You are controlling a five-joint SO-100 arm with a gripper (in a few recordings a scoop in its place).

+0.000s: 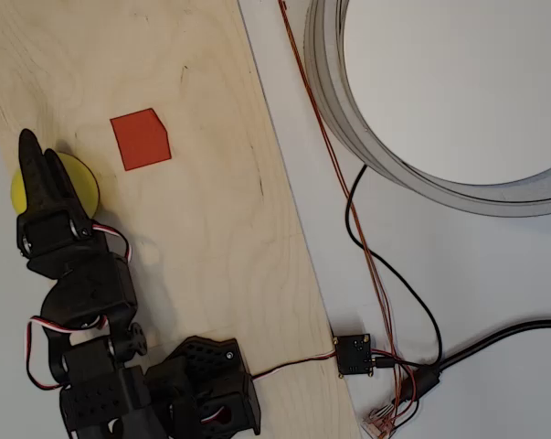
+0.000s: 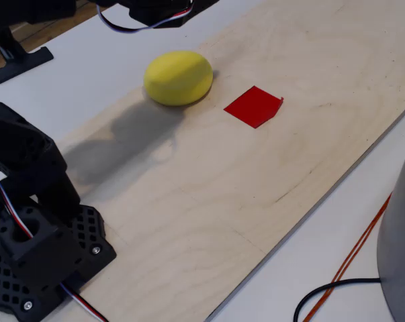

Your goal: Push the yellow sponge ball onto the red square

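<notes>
The black gripper (image 1: 33,160) hangs over the left part of the yellow sponge ball (image 1: 74,183) in the overhead view, its pointed fingers slightly parted and aimed toward the top of the picture. A small gap shows between them, so they look partly open with nothing held, though whether the tips touch the foam or ride just above it cannot be told from here.

The ball sits at the left edge of the plywood board (image 1: 202,238), partly covered by the gripper. In the fixed view the ball (image 2: 178,78) rests free on the wood, and the shadow on the board beside it suggests the arm is raised over it.

The red square (image 1: 140,138) lies up and to the right of the ball in the overhead view, near it but apart, with bare wood between. In the fixed view the square (image 2: 254,106) is to the right of the ball and slightly nearer the camera.

So the gripper is on the far side of the ball from the target, and a sweep rightward and slightly upward in the overhead view would likely roll the ball onto the patch. Being round, it may veer off if struck off-centre.
</notes>
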